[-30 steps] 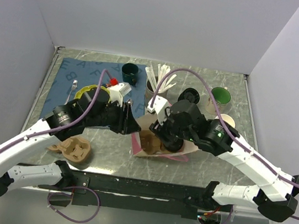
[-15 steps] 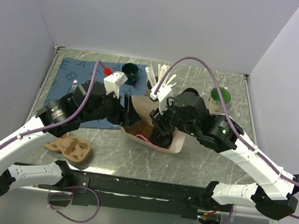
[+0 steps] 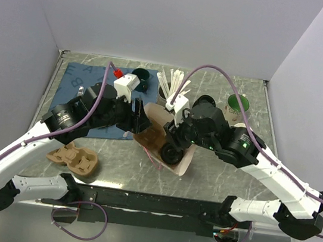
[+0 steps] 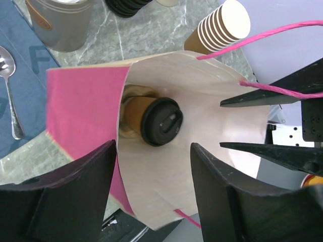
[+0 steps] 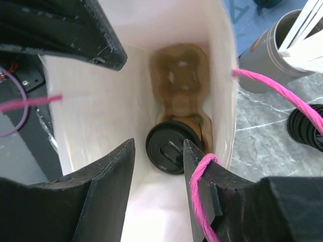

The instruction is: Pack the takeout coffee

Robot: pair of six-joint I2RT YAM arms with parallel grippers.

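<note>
Left wrist view: the paper bag (image 4: 81, 111) fills the centre of the frame, matte pink outside and smooth white inside, its mouth open toward the camera; a pink twisted-cord handle (image 4: 272, 30) runs off toward the upper right. The takeout coffee (image 4: 160, 121) sits deep inside the bag, at centre frame; it has a tan paper body and a round black plastic lid with a moulded sip tab, and the lid faces the camera. It is seated at one end of a brown moulded-pulp carrier (image 5: 179, 75); the carrier's empty pocket shows at upper centre of the right wrist view. The left end effector (image 4: 152, 146) is spread wide, one finger outside the pink wall and one inside, clamping nothing; the right end effector (image 5: 159, 143) is likewise spread inside the bag mouth, with a handle draped over one finger. A stack of ribbed tan cups (image 4: 227, 25) stands at upper right on the veined grey stone tabletop (image 4: 136, 45).
</note>
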